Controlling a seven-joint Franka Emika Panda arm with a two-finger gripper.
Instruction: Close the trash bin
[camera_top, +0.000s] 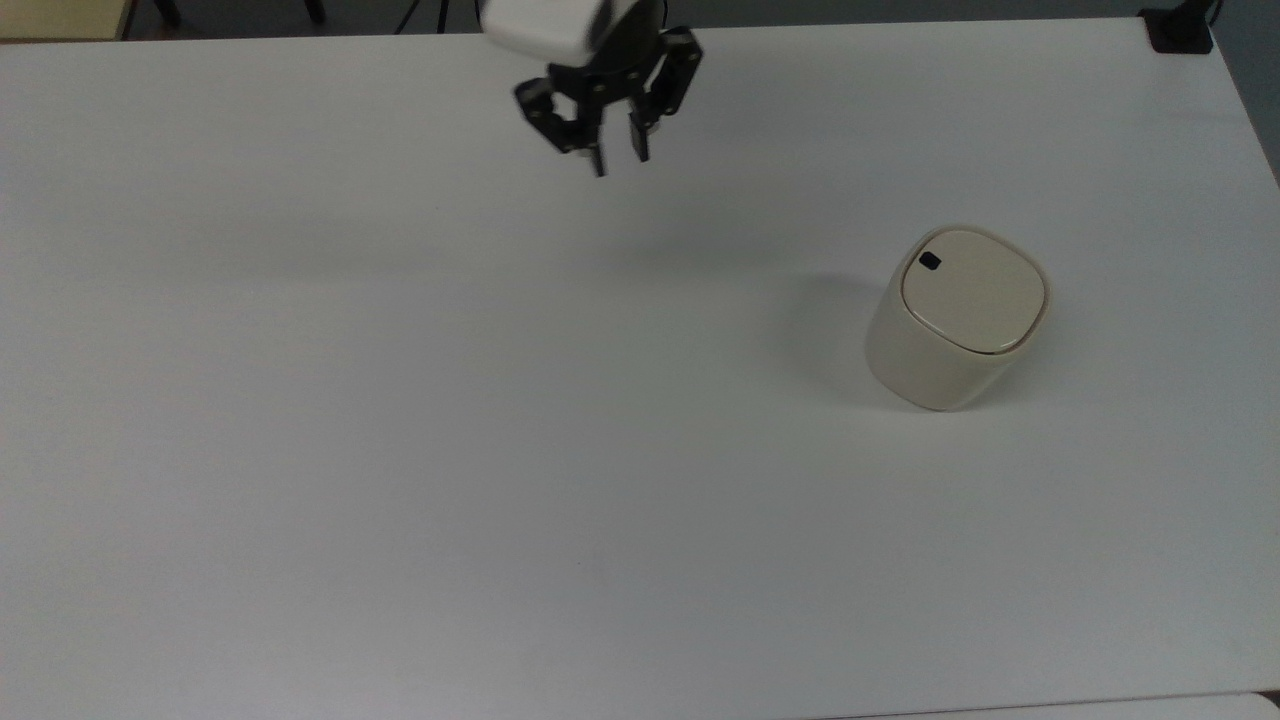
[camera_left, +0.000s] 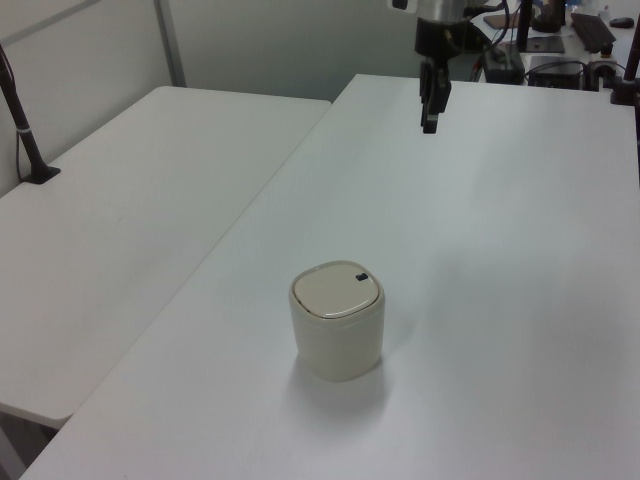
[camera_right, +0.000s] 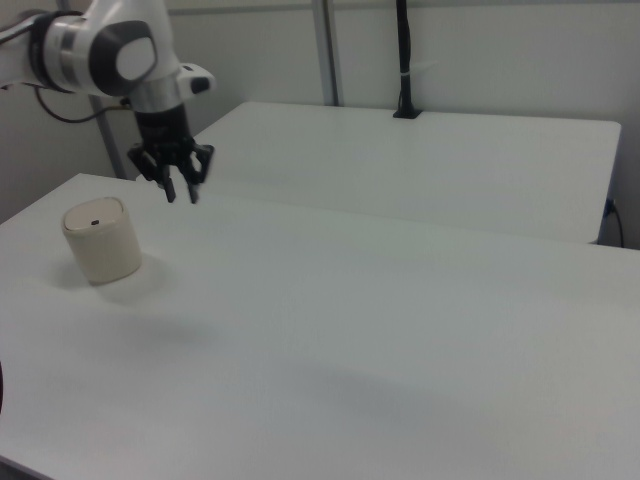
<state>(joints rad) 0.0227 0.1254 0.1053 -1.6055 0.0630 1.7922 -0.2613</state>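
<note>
Standing upright on the white desk (camera_top: 400, 450), the trash bin (camera_top: 955, 320) sits toward the top view's right, its flat lid (camera_top: 972, 290) down flush with the rim and the small black button (camera_top: 929, 261) showing at the lid's far-left corner. Farther back, well apart from the bin, the tool (camera_top: 618, 158) hangs in the air above the desk, its two fingers spread apart and grasping nothing.
</note>
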